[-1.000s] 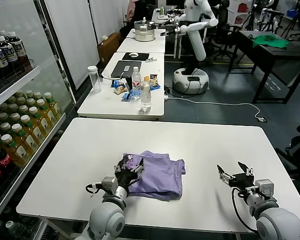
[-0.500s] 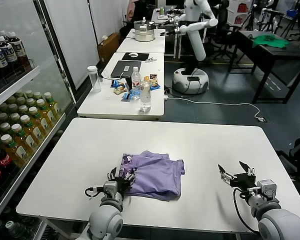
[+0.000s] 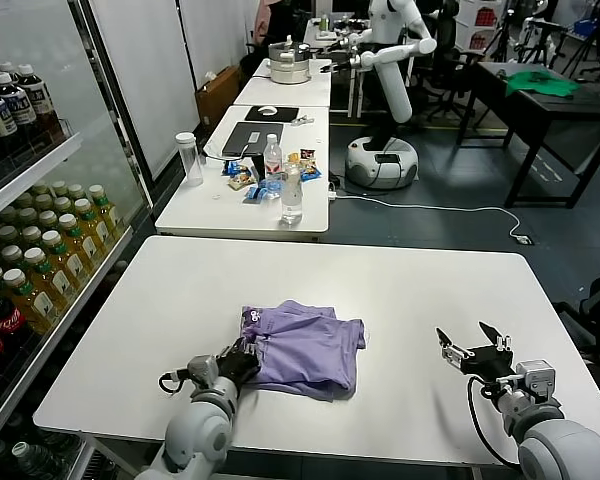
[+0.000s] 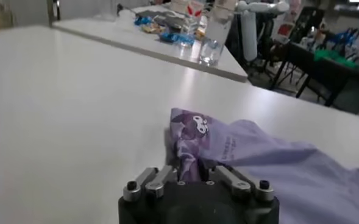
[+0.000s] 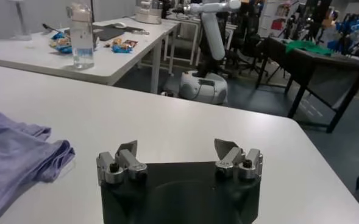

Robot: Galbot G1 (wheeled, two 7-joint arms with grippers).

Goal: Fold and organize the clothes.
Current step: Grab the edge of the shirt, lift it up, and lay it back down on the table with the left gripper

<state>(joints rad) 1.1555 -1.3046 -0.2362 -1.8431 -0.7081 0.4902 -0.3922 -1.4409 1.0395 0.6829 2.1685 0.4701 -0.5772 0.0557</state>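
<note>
The lavender T-shirt (image 3: 305,345) lies folded into a rough rectangle near the front middle of the white table (image 3: 380,280). My left gripper (image 3: 237,364) is at its front-left corner, shut on a bunched bit of the fabric. In the left wrist view the shirt (image 4: 258,158) runs away from the gripper (image 4: 189,172), with a small printed mark on its raised corner. My right gripper (image 3: 473,345) is open and empty, low over the table's front right, well apart from the shirt. The right wrist view shows its spread fingers (image 5: 176,149) and the shirt's edge (image 5: 21,155).
A second table (image 3: 250,190) behind holds water bottles (image 3: 291,195), snacks and a laptop. A drinks cooler (image 3: 30,250) stands on the left. Another robot (image 3: 385,110) and a dark table with a green cloth (image 3: 540,82) stand far back.
My left gripper came down from spread above the shirt's left edge, closed on the fabric and drew back to the left. The shirt has slid slightly left. The right gripper has barely moved.
</note>
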